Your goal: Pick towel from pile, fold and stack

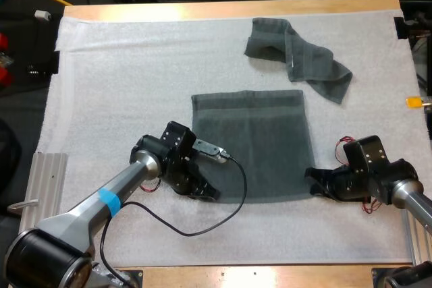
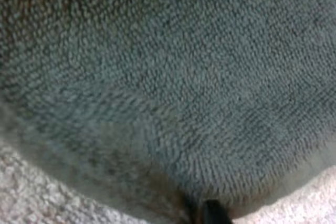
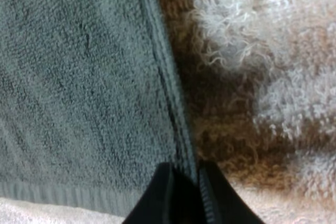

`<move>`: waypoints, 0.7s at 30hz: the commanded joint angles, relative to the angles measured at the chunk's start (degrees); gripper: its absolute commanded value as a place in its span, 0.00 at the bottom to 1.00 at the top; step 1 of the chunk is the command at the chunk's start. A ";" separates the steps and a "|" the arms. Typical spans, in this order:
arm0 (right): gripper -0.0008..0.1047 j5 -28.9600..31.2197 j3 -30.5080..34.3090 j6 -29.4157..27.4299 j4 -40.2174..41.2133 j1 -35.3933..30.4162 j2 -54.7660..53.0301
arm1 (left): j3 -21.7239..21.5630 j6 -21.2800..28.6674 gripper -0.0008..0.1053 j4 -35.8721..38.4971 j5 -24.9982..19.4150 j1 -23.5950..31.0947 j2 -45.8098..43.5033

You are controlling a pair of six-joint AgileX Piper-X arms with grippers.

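Observation:
A dark grey-green towel [image 1: 260, 143] lies flat in the middle of the white mat [image 1: 121, 79]. My left gripper [image 1: 209, 192] is low at its near left corner. In the left wrist view the towel [image 2: 168, 77] bunches into a crease at one black fingertip [image 2: 212, 211], so the gripper looks shut on it. At the near right corner, my right gripper [image 1: 312, 180] sits low. Its fingers [image 3: 165, 192] pinch the towel's [image 3: 79, 77] side hem. A second, crumpled towel [image 1: 297, 55] lies at the back right, apart from both grippers.
The mat [image 3: 273, 77] covers nearly the whole wooden table [image 1: 223, 10]. A ribbed metal block [image 1: 44, 180] sits at the near left edge. A small orange mark [image 1: 413, 102] is at the far right.

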 commanded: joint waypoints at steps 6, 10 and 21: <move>0.01 -3.41 0.01 0.12 1.96 0.41 -3.12 | 0.20 2.16 0.01 5.29 0.36 -0.27 -4.11; 0.01 -2.11 0.01 0.12 5.81 1.90 -9.55 | 0.20 3.41 0.01 9.79 -0.08 -1.97 -10.38; 0.01 -1.93 -0.12 4.41 18.23 10.38 -25.90 | 0.20 1.79 0.01 21.08 -0.08 -9.54 -23.44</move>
